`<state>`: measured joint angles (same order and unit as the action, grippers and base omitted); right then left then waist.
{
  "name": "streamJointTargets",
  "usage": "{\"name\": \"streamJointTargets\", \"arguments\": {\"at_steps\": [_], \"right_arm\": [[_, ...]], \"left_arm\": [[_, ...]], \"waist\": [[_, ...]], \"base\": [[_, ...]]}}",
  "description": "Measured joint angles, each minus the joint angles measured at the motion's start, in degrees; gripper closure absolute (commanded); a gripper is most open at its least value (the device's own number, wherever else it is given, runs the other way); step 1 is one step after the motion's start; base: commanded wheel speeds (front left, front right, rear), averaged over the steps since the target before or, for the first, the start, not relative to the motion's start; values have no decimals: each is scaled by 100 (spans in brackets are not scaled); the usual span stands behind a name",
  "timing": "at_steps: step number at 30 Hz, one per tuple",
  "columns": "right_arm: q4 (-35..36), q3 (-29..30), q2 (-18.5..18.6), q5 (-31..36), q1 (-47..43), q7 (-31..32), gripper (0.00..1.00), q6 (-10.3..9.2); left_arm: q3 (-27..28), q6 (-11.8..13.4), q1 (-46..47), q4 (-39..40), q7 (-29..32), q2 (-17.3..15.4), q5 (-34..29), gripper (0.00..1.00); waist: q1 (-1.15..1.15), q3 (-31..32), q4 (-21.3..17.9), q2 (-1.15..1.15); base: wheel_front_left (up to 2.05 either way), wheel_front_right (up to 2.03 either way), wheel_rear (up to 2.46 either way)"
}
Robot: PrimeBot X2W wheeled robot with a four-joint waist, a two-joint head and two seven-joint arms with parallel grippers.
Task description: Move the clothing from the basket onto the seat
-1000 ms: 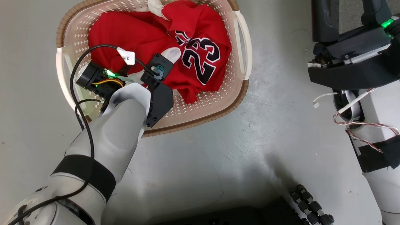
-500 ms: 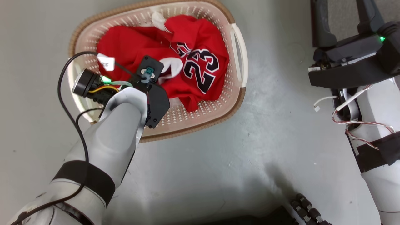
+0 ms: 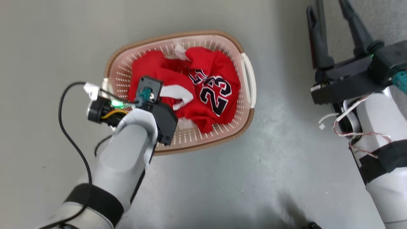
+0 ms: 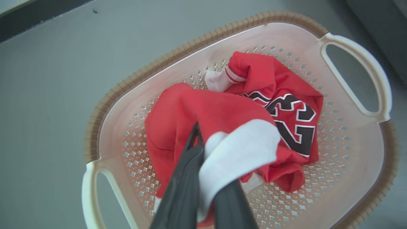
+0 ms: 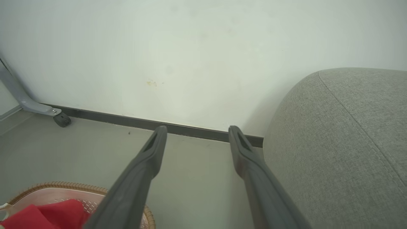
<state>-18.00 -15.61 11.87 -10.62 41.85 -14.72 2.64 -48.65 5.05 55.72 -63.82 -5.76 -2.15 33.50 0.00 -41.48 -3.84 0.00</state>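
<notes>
On the left, the left jaws, wide apart a second ago, have snapped together on the striped red garment (image 4: 206, 108), pinching soft cloth where its broad white band folds over. So the first pick looks made; the lift and carry remain. Both garments still lie in the basket (image 3: 178, 35) on the smooth grey floor (image 3: 222, 178): oval cream perforated plastic with a brown woven-look rim. The crumpled jersey (image 3: 217, 95) shows its 23. Further right, the right jaws stand apart and empty, near the seat (image 5: 343, 143), rounded grey fabric with stitched seams.

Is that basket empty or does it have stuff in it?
Not empty: red clothing lies bunched inside the basket.
</notes>
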Motion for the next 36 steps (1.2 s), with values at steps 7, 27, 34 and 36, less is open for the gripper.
{"name": "streamJointTargets", "arguments": {"at_steps": [7, 27, 34, 36], "right_arm": [[-299, 36, -21, -4, -268, 1, 0, 91], [-961, 129, -232, -134, -1233, 1, 0, 191], [-1063, 143, -268, -156, -1490, 2, 0, 200], [-1069, 141, -291, -156, -1564, 1, 0, 226]], "left_arm": [[40, 7, -453, 321, -400, 5, 423, 100], [341, 42, -1891, 534, -824, 4, 1205, 100], [522, -34, -2321, 680, -848, 5, 1218, 100], [677, -33, -2427, 780, -848, 2, 1225, 100]], "waist": [[-1, 551, 135, 0], [-1, 2204, 493, -1], [-2, 2752, 595, -1], [-1, 2892, 621, 0]], "base": [[0, 0, 0], [0, 0, 0], [0, 0, 0], [0, 0, 0]]}}
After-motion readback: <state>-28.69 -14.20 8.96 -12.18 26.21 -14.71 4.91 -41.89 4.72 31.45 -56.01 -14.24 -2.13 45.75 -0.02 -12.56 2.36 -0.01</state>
